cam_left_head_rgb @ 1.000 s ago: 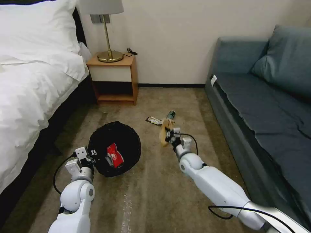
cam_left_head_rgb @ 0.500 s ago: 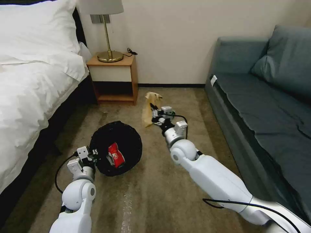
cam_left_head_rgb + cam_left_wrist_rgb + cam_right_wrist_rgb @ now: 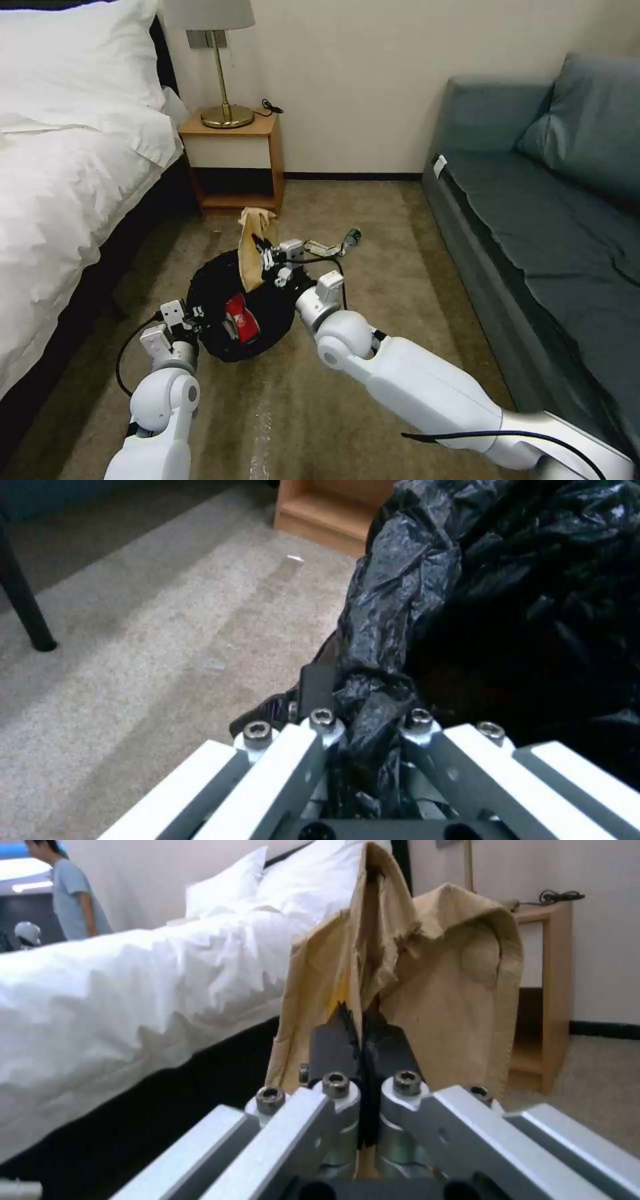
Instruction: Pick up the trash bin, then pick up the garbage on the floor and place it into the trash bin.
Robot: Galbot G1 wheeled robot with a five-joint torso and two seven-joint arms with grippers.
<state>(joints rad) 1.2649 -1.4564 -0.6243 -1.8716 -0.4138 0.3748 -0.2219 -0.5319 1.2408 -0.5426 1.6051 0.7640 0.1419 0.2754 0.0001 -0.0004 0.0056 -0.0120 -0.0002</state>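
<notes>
I have the trash bin (image 3: 241,307) pinched by its bag-lined rim in my left gripper (image 3: 193,313), red snack wrapper (image 3: 241,319) already inside. My right gripper (image 3: 265,257) clamps the brown paper bag (image 3: 252,250) over the bin's far rim. The green-labelled bottle (image 3: 351,235) and flat wrapper (image 3: 321,249) lie on the carpet (image 3: 373,280), not yet collected.

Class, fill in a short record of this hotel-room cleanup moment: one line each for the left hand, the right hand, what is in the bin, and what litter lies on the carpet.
Left hand: shut on the black-lined trash bin rim, holding it tilted.
Right hand: shut on the brown paper bag, held over the bin's far rim.
In bin: red-and-white snack wrapper.
On carpet: small bottle and flat wrapper, beyond the bin.
</notes>
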